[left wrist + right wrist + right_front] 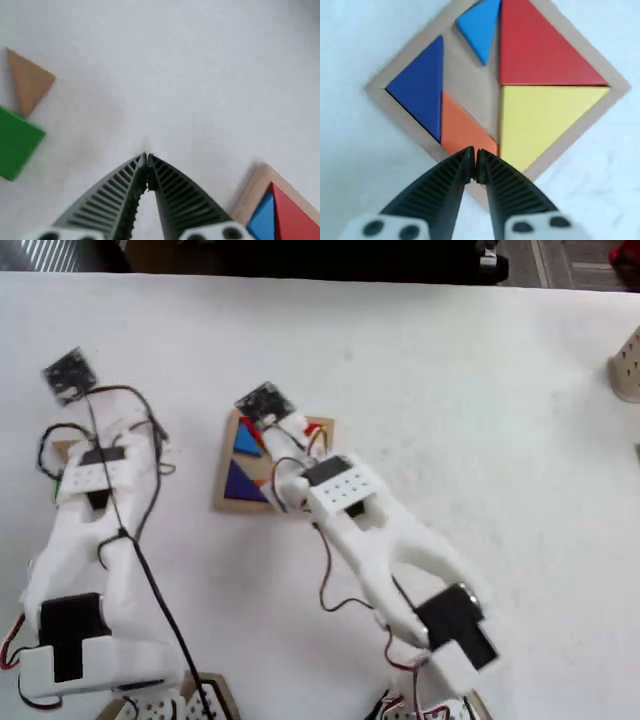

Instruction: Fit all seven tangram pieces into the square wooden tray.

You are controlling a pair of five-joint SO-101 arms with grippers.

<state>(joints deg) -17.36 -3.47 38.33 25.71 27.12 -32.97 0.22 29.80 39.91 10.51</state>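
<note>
In the high view, the tray [222, 472] lies on the white table [480, 390] just left of centre, and the right arm [385, 545] stretches from the lower right of the frame up over the tray's right half. A light blue triangle [245, 441] and a dark blue triangle [240, 483] show in the uncovered left part. The left arm [85, 510] stands at the left edge of the frame, well apart from the tray. In the left wrist view, the left gripper [148, 161] rises from the bottom centre with its jaws pressed together and nothing between them, over bare table. A tan triangle [29, 85] lies at the upper left and a green square [15, 142] just below it at the left edge, their corners about touching, both well apart from the gripper. A corner of the tray shows at the lower right, near the gripper. In the right wrist view, the tray stands as a diamond across the frame. It holds a red triangle [540, 50] at the upper right, a yellow triangle [545, 115] below that, the dark blue triangle at the left, the light blue triangle at the top, and an orange piece [462, 130] at the lower centre. Bare wood remains in the middle. The right gripper [474, 159] comes up from the bottom centre, jaws together and empty, its tips over the orange piece's lower edge by the tray's rim.
</note>
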